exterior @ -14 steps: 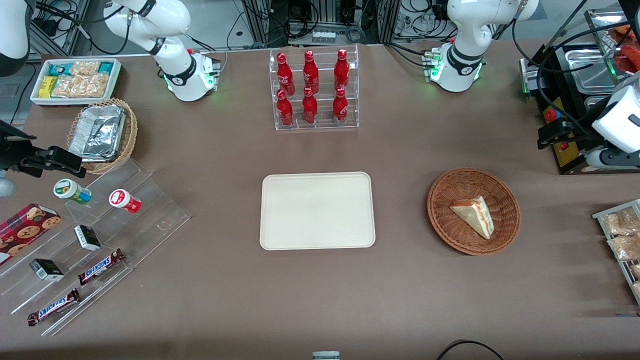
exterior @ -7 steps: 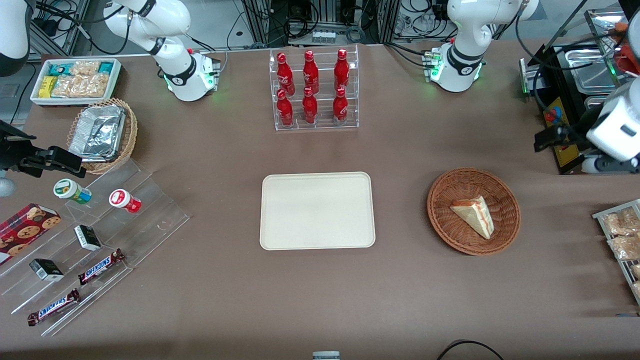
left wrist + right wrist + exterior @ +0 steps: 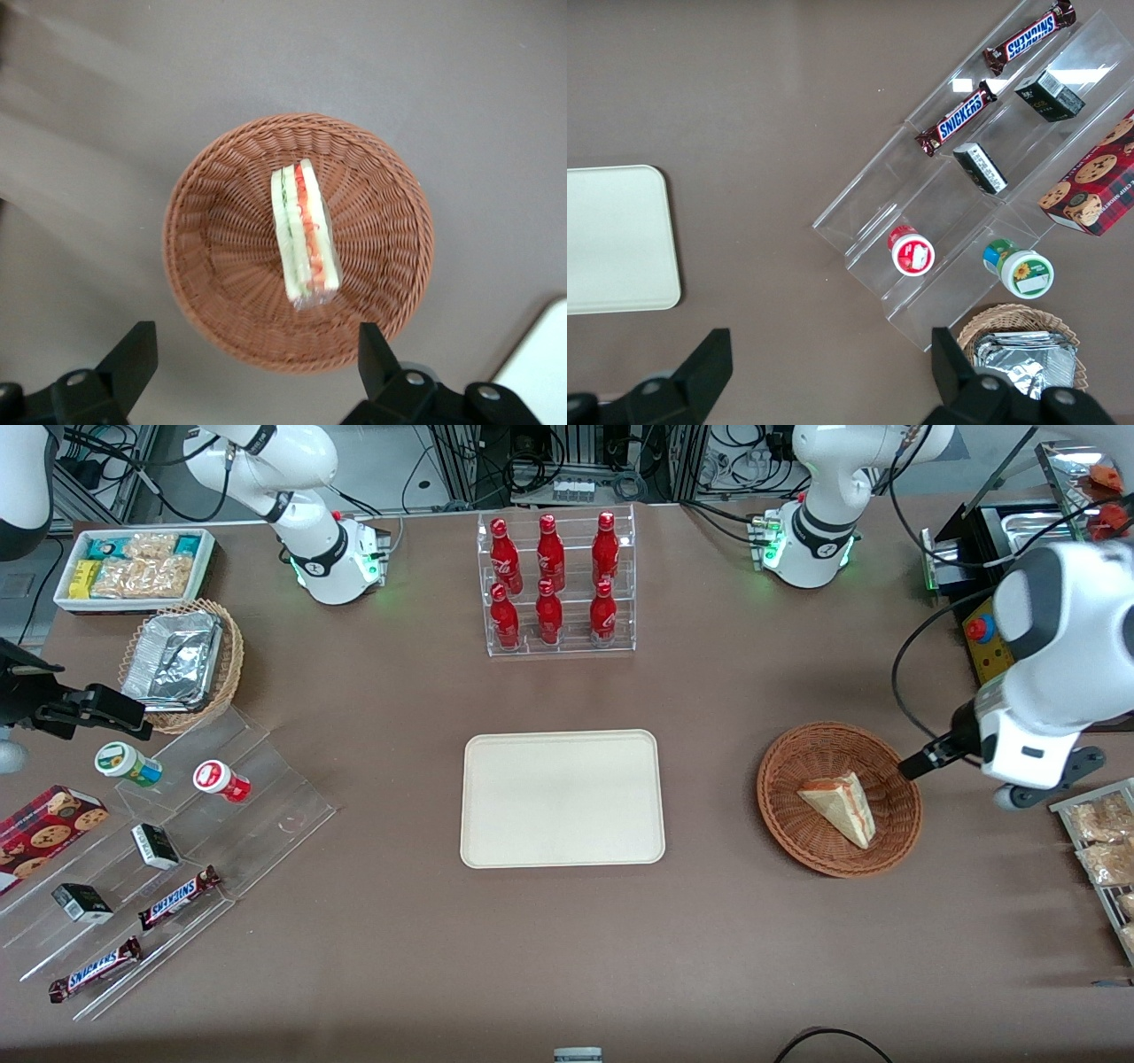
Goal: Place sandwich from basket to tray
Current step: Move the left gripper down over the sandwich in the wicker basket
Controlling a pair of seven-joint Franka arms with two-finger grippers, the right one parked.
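Brown wicker basket (image 3: pixel 297 243) sits on the counter (image 3: pixel 709 939) with the sandwich (image 3: pixel 304 234) lying in its middle. Above it hangs the claw (image 3: pixel 257 376), wide apart and holding nothing. Beside the basket lies the tray (image 3: pixel 562 798).

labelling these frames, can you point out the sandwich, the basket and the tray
sandwich (image 3: pixel 304 237), left wrist view, on its layered filling edge.
basket (image 3: pixel 381 186), left wrist view, on the woven wall beside the sandwich.
tray (image 3: pixel 562 798), front view, on its bare flat middle.
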